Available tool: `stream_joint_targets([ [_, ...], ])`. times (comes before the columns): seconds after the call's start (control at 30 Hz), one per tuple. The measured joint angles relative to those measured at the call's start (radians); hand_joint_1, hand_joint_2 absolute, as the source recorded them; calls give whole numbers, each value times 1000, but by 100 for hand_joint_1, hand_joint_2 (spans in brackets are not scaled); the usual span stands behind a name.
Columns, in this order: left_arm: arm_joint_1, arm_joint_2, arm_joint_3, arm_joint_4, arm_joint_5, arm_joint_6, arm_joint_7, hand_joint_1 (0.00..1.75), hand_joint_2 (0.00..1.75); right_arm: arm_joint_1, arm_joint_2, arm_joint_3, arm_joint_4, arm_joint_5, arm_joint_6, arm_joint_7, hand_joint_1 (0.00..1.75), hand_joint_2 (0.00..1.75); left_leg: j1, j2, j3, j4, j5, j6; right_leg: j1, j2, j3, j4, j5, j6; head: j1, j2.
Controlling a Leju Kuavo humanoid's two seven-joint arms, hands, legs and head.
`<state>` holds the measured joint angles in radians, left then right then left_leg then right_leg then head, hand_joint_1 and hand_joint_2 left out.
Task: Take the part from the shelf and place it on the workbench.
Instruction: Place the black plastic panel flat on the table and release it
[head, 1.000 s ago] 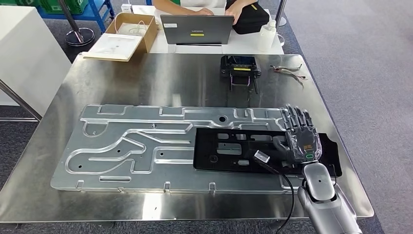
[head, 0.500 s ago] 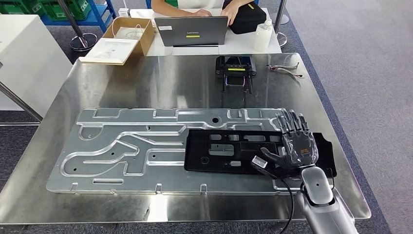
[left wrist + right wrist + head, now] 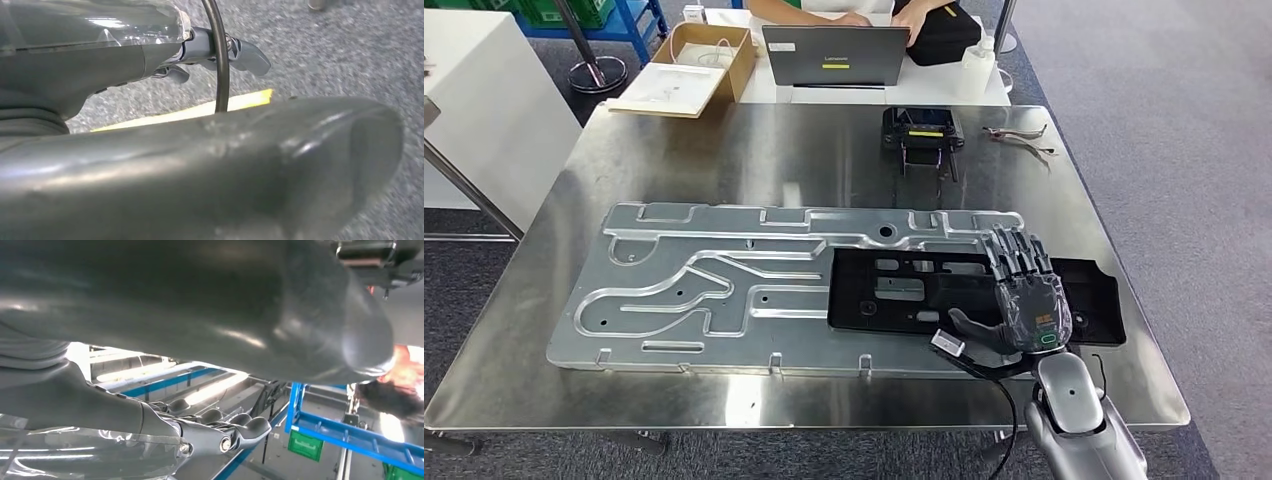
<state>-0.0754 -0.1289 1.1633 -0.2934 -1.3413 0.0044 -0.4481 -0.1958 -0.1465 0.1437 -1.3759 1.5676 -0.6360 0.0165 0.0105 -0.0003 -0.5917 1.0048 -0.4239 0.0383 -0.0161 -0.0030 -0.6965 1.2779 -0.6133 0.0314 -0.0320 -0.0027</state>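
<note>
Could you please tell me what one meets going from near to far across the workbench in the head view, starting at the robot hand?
Right robot hand → black part → black controller → laptop.

We see the part (image 3: 924,292) on the plate's (image 3: 714,290) right end (overlapping); controller (image 3: 924,130) behind; laptop (image 3: 834,55) beyond the workbench (image 3: 674,160).

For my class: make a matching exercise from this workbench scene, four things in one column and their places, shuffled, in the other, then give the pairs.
Things:
1. black part
2. laptop
3. cardboard box
4. right hand

Places:
A. on the white table beyond the workbench, open towards a person
B. over the black part's right end
C. on the silver panel's right half
D. left of the laptop

Pairs: 1-C, 2-A, 3-D, 4-B
</note>
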Motion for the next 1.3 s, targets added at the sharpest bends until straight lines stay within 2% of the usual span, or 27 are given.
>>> stream_joint_targets([
  [0.03,1,0,1,0,0,0,0,0,0,4,0,1,-1,1,-1,0,0,0,0,0,-10,2,6,-1,0,0,8,11,2,0,0,0],
  [0.07,1,0,2,0,0,0,0,0,0,6,0,2,-3,1,-1,1,0,0,0,0,-21,4,12,-3,0,0,36,-16,21,0,0,0],
  [0.17,1,0,3,0,0,-2,0,0,0,7,0,4,-10,1,-5,4,0,0,-2,-1,-44,15,27,-15,2,1,171,-209,77,-8,0,0],
  [0.2,0,0,3,0,0,-2,0,0,0,7,0,4,-13,1,-6,5,0,0,-3,-2,-47,17,32,-21,4,2,196,-251,80,-13,0,0],
  [0.23,0,0,4,0,0,-2,1,0,0,7,0,5,-15,1,-8,5,0,0,-4,-2,-49,18,38,-27,8,3,204,-268,80,-18,-1,0],
  [0.3,1,0,5,0,0,-2,1,0,0,9,0,7,-17,2,-12,6,0,0,-3,-3,-50,15,48,-40,8,3,195,-272,93,-31,0,0],
  [0.33,2,0,5,0,0,-2,1,0,0,9,1,8,-18,2,-15,7,0,0,-2,-4,-56,22,38,-46,7,2,189,-274,101,-39,0,0],
  [0.4,4,-1,6,0,0,-2,1,0,0,12,2,11,-20,3,-25,11,0,0,0,-4,-80,84,-35,-57,3,-2,170,-278,122,-56,0,0],
  [0.47,4,-2,6,0,0,-3,2,0,0,19,2,14,-21,4,-35,16,0,0,2,-3,-114,211,-132,-66,5,-5,144,-276,141,-64,0,0],
  [0.5,4,-2,6,0,0,-2,2,0,0,23,2,15,-21,4,-37,17,0,0,2,-3,-122,268,-156,-68,7,-5,131,-275,151,-64,-1,0],
  [0.53,4,-2,6,0,0,-2,2,0,0,27,2,16,-21,4,-38,18,0,0,2,-3,-119,300,-158,-69,9,-5,117,-273,160,-64,-1,0],
  [0.57,5,-2,6,0,0,-2,2,0,0,30,2,17,-21,4,-39,18,0,0,1,-3,-97,296,-140,-67,11,-5,103,-271,169,-63,-1,0],
  [0.6,4,-2,6,0,0,-2,2,0,0,31,2,18,-21,4,-39,19,0,0,0,-3,-55,251,-114,-62,13,-5,91,-269,177,-62,-1,0],
  [0.63,4,-2,6,0,0,-2,2,0,0,32,2,18,-22,4,-39,19,0,0,-2,-4,-1,182,-94,-54,14,-5,80,-266,185,-60,-1,0],
  [0.7,1,0,6,0,0,-2,2,0,0,33,2,18,-26,4,-41,20,0,0,-9,-3,96,39,-91,-38,17,-6,67,-262,199,-53,0,0],
  [0.73,0,1,6,0,1,-2,2,0,0,33,2,18,-28,4,-42,20,0,0,-12,-3,118,1,-97,-32,16,-7,65,-262,207,-48,0,0],
  [0.8,0,1,6,0,1,-2,2,0,0,34,2,19,-29,4,-44,21,0,0,-14,-2,119,-20,-89,-21,15,-8,63,-267,221,-34,0,0],
  [0.83,1,1,6,0,1,-3,2,0,0,35,2,19,-29,4,-46,22,0,0,-13,0,115,-27,-78,-14,13,-7,60,-265,217,-28,0,0],
  [0.9,1,1,6,0,1,-3,1,0,0,38,2,20,-31,4,-51,24,0,0,-7,4,100,-38,-51,2,12,-2,42,-229,164,-19,0,0],
  [0.97,0,1,6,0,1,-2,1,0,0,39,2,20,-32,4,-53,26,0,0,-7,6,88,-39,-40,10,9,0,27,-191,112,-16,0,0],
  [1.1,1,0,6,0,2,-3,0,0,0,41,2,20,-33,4,-54,27,0,0,-7,7,80,-39,-34,9,8,1,17,-153,78,-13,0,0],
  [1.13,2,0,6,0,2,-3,0,0,0,51,2,19,-40,4,-55,29,0,0,-7,7,62,-36,-23,7,4,1,12,-102,65,-9,0,0],
  [1.17,4,0,7,0,3,-2,-2,0,0,66,2,18,-56,4,-56,31,0,0,-6,7,36,-28,-9,3,-1,1,33,-84,72,-3,0,0],
  [1.2,5,-1,7,0,5,-2,-3,0,0,82,3,17,-75,4,-57,33,0,0,-4,7,9,-17,5,-3,-6,0,75,-99,83,2,0,0],
  [1.23,7,-2,8,0,7,-2,-5,0,0,100,4,14,-99,4,-58,32,0,0,-4,7,-21,-3,19,-10,-9,1,128,-136,89,7,0,0],
  [1.27,7,-3,9,0,9,-2,-6,0,0,113,7,9,-122,4,-58,29,0,0,-3,6,-36,8,25,-17,-9,1,181,-210,93,5,0,0],
  [1.3,7,-4,10,0,10,-2,-8,0,0,125,10,3,-140,4,-59,25,0,0,-4,6,-43,14,30,-24,-7,1,208,-254,80,0,0,0],
])
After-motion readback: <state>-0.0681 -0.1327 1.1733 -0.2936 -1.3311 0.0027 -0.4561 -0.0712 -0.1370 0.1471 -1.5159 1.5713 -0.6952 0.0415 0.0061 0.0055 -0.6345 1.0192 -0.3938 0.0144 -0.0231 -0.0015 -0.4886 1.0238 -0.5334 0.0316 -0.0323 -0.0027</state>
